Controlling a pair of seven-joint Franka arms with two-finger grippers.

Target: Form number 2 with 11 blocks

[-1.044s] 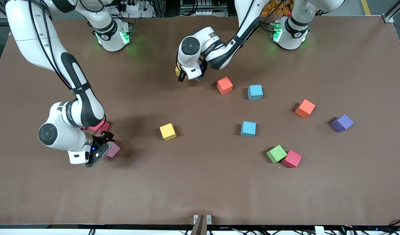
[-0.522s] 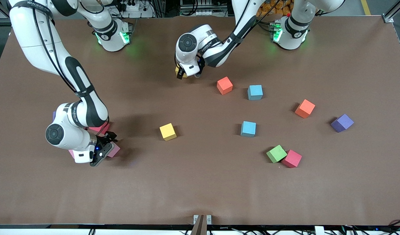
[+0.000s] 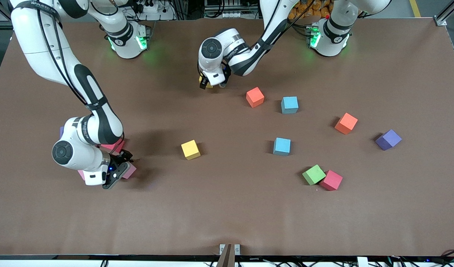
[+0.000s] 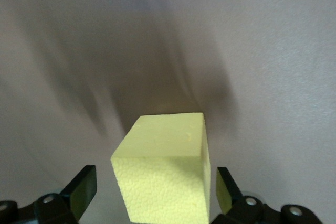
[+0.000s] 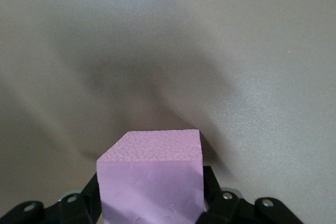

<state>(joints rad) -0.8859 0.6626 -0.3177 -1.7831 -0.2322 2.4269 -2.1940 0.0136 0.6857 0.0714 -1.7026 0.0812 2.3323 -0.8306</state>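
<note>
front: high, faces robots, whole table (image 3: 227, 222) | wrists: close, looking down at table

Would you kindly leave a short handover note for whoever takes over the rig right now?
Left claw: open, straddling a yellow block and not gripping it.
Right claw: closing on a pink block at the right arm's end of the table, with another pink block beside it.
Scattered: second yellow block, red block, light blue blocks, orange block, green block touching a crimson block.
Done: nothing of the 2 is laid out.
Left: every placement. Leave the purple cube out.
</note>
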